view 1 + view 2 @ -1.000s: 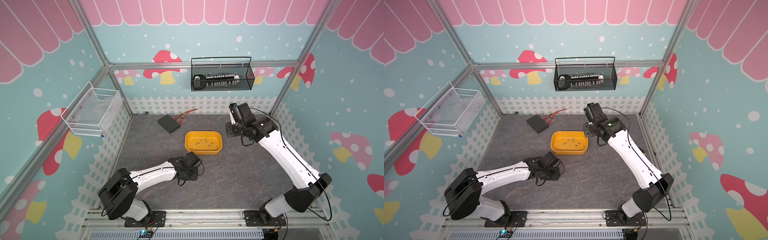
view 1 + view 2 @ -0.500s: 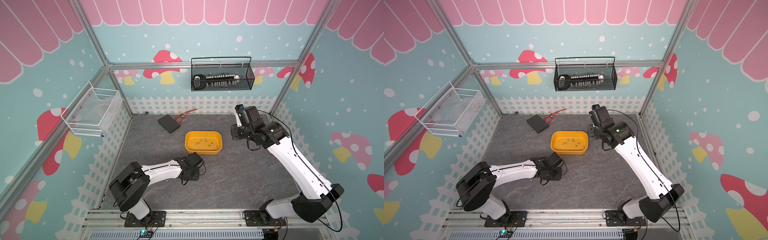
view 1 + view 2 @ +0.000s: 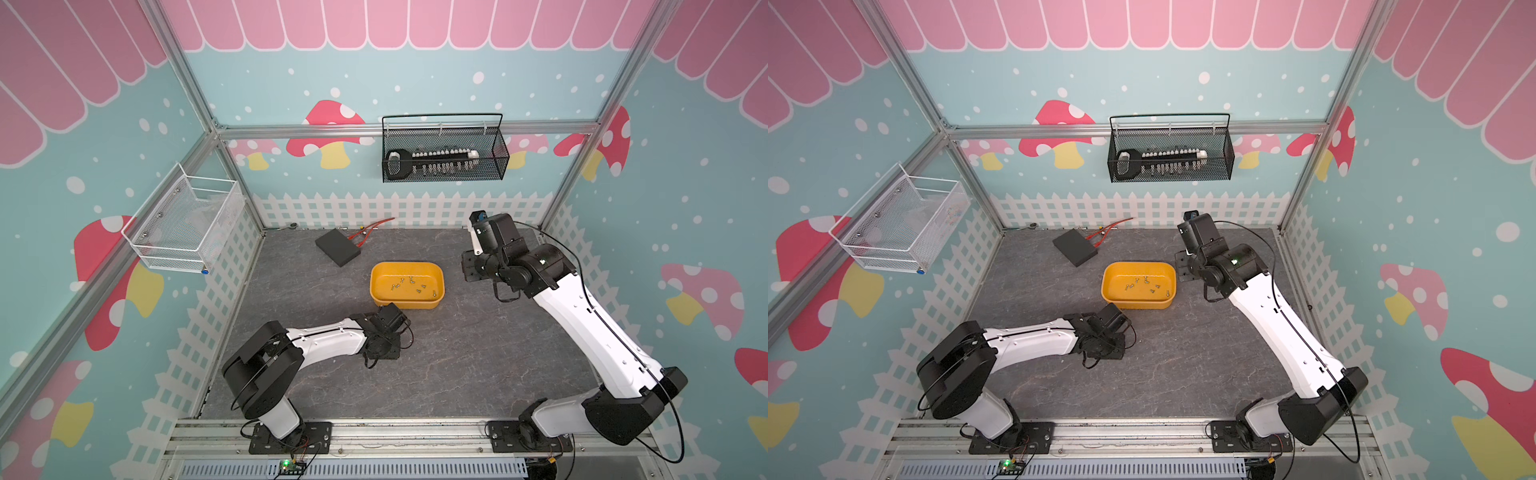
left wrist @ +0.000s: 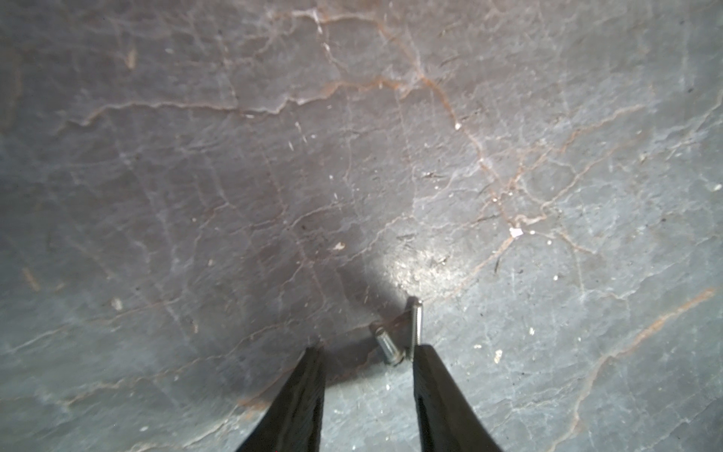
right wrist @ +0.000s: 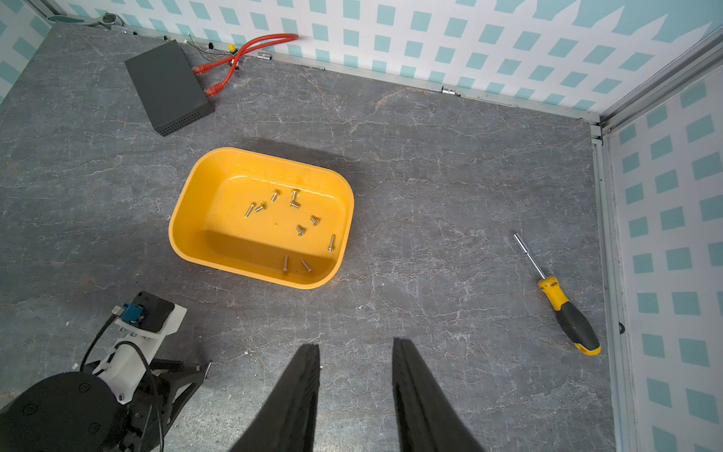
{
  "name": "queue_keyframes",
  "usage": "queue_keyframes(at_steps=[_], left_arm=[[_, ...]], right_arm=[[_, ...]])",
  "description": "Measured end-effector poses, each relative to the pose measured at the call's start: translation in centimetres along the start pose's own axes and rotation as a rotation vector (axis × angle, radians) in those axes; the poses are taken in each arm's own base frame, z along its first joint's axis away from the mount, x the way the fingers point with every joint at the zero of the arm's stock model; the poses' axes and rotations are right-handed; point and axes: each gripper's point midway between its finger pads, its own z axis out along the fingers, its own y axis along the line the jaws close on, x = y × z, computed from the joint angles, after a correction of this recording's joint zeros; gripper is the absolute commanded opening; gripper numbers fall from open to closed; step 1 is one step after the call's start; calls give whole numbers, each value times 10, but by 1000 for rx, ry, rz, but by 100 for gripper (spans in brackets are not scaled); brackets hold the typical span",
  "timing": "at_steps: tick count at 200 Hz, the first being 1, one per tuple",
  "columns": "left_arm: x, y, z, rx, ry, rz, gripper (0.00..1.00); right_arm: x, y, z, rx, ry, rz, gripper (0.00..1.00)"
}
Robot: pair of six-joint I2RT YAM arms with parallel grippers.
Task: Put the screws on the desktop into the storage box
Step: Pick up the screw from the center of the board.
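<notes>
Place: it was a robot lab cell.
Walls: printed mushrooms (image 3: 328, 133) and a picket fence (image 3: 395, 210) stood beyond the right pincer (image 5: 356, 344).
Frame: aluminium posts (image 3: 183, 70) enclosed two arms (image 3: 328, 340).

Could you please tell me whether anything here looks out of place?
Two screws lie on the desktop by the left gripper, outside the yellow box holding the rest. A screwdriver lies loose near the wall.

yellow-orange storage box (image 5: 187, 219), veined grey desktop (image 5: 430, 188)

Bright, even light overhead; left wrist view dim, glare on desktop (image 4: 422, 266)
</notes>
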Motion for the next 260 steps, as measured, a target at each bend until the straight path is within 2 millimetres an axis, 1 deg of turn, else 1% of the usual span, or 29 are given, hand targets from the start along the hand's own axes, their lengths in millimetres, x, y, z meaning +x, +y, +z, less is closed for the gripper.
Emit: queue_keyframes(at_steps=[54, 62, 117, 139, 205, 260], left_arm=[[-3, -1, 1, 3, -4, 3, 41], [-4, 0, 1, 3, -7, 0, 40], [-4, 16, -3, -10, -25, -28, 38], [-2, 19, -3, -14, -26, -31, 38], [-1, 18, -3, -13, -25, -25, 38], [6, 4, -2, -5, -16, 20, 38]], right_arm=[[0, 0, 0, 1, 0, 0, 37], [0, 0, 0, 1, 0, 0, 37], [0, 0, 0, 1, 0, 0, 37], [0, 0, 0, 1, 0, 0, 37], [0, 0, 0, 0, 0, 0, 37], [0, 0, 0, 1, 0, 0, 37]])
